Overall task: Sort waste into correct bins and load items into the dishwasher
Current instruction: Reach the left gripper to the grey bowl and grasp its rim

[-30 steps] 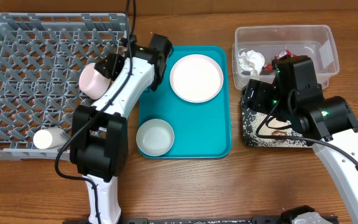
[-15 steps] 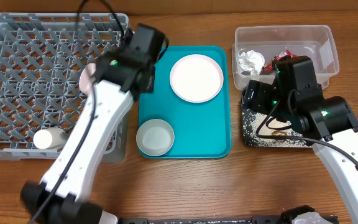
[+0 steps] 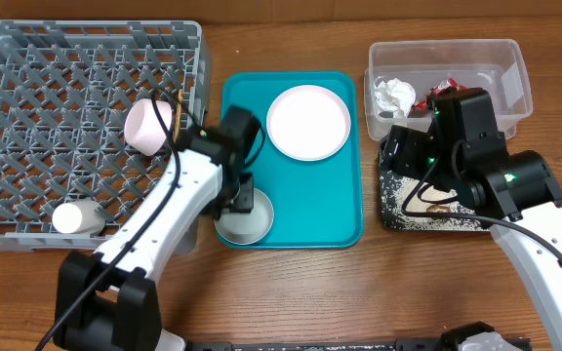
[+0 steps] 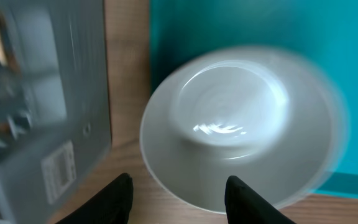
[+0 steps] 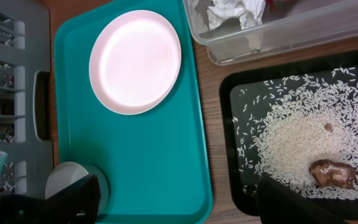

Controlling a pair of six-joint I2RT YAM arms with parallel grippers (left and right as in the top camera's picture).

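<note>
1. Left arm (image 3: 169, 205): white rounded shells, black joints, a thin black cable running along it, one small green light.
2. Right arm (image 3: 515, 185): boxy black housings, green lights, white lower link, black cable.
3. Left fingers (image 4: 115, 199): plain matte black tips.

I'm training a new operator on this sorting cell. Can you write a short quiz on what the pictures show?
1. True or false: the pale bowl and the white cup already lie in the grey rack.
2. What does the open left gripper hover over? A the small white dish; B the large plate; C the black tray.
3. Which two pieces of waste lie in the clear tub?

Key: 1 true. 2 A. 3 the paper wad and the red wrapper.
</note>
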